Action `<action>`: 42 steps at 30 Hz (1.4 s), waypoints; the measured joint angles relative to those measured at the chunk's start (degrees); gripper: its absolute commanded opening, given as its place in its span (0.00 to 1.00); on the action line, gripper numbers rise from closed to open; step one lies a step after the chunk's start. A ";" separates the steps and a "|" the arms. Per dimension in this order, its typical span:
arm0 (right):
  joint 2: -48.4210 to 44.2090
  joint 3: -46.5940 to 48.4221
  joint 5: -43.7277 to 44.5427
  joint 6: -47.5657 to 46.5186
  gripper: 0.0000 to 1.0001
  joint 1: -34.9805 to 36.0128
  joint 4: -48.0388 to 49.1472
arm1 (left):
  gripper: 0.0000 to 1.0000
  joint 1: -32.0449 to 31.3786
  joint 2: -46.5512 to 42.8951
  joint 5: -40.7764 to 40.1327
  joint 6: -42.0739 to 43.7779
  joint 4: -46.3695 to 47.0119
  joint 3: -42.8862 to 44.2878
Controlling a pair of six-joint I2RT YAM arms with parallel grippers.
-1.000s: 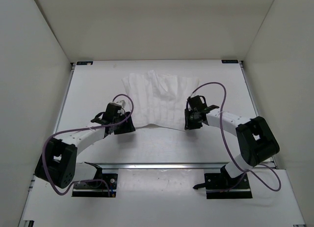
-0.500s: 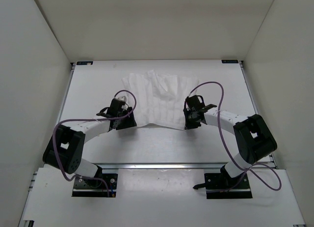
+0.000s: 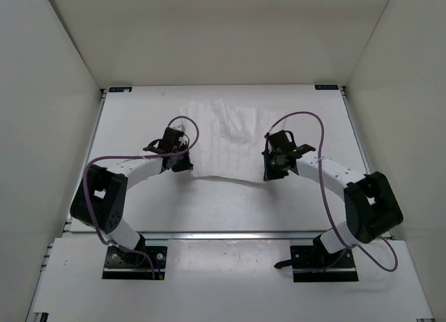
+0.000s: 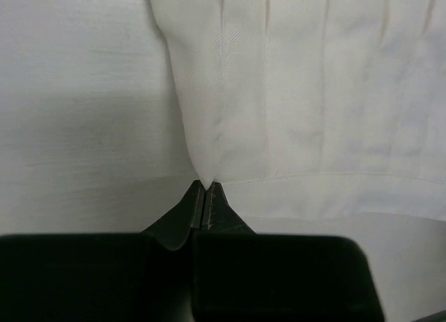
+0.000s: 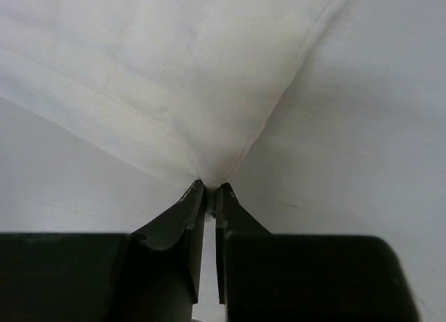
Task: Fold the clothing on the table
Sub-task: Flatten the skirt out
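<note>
The thin white ribbed garment (image 3: 230,137) stretches away from left gripper (image 4: 207,188) and right gripper (image 5: 208,189) (each clenched on its near corner).

No readable text, label, brand, number or sign in any view: none on the clothing (image 3: 230,141), none on the table (image 3: 223,203)
</note>
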 measured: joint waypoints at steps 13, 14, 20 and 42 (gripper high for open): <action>-26.91 31.78 -3.41 -5.29 0.00 0.94 -13.42 | 0.00 -0.57 -27.56 -0.74 6.34 -23.52 36.39; -27.19 34.23 -4.48 -5.33 0.00 1.11 -14.36 | 0.00 -0.37 -28.89 -0.46 6.43 -24.44 37.59; -21.33 39.69 -9.66 -6.99 0.00 -0.79 -16.76 | 0.00 3.39 -27.65 2.95 8.17 -28.63 39.85; -5.03 36.39 -10.16 -9.53 0.06 -6.08 -9.60 | 0.28 7.13 -25.24 6.14 8.37 -20.33 24.52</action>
